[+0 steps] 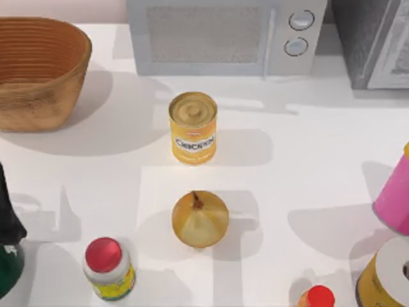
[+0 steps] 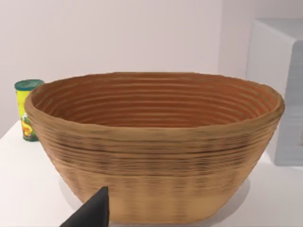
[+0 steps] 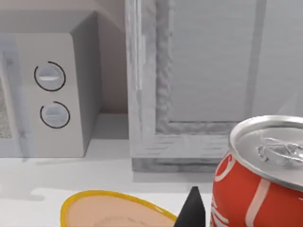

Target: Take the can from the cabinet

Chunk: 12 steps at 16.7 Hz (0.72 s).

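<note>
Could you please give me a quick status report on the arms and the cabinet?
Left end effector faces the basket. Right end effector faces the cabinet; door looks shut. Red soda can close by the right end effector.

The top view is looking down at a slant on the white table (image 1: 307, 166), taking in the basket (image 1: 38, 70) at its left, the microwave (image 1: 223, 35) at the back and the cabinet (image 1: 374, 41) at the back right. The left wrist view is sitting low and close, facing the basket (image 2: 156, 142) side-on, so it is sharing that basket with the top view. The right wrist view is sitting low and near, facing the cabinet (image 3: 208, 75) door and the microwave (image 3: 52, 94) knobs.
</note>
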Tool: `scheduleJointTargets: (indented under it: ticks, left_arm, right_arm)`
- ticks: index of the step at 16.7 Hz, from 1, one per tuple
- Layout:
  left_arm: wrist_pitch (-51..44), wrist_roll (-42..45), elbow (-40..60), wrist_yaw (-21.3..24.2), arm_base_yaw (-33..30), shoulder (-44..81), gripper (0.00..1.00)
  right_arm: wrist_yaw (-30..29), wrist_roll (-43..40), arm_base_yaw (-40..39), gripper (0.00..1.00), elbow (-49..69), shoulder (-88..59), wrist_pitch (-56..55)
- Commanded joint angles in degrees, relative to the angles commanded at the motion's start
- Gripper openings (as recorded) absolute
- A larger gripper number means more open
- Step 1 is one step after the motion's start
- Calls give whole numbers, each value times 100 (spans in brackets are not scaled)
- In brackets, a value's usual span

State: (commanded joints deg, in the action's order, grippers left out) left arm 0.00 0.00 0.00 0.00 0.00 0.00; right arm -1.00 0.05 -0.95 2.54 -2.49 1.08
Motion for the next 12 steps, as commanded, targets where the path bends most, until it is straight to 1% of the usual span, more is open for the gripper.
scheduleJointTargets:
  ticks: [2, 9, 12]
  left_arm:
    - [0, 0, 0, 0, 0, 0, 100]
    - [0, 0, 0, 0, 0, 0, 100]
    - [0, 0, 0, 0, 0, 0, 100]
  right_arm:
    - [90, -4, 85, 0, -229, 225, -97]
    - [136, 0, 100, 0, -233, 170, -137]
    - [518, -41, 319, 0, -4, -293, -500]
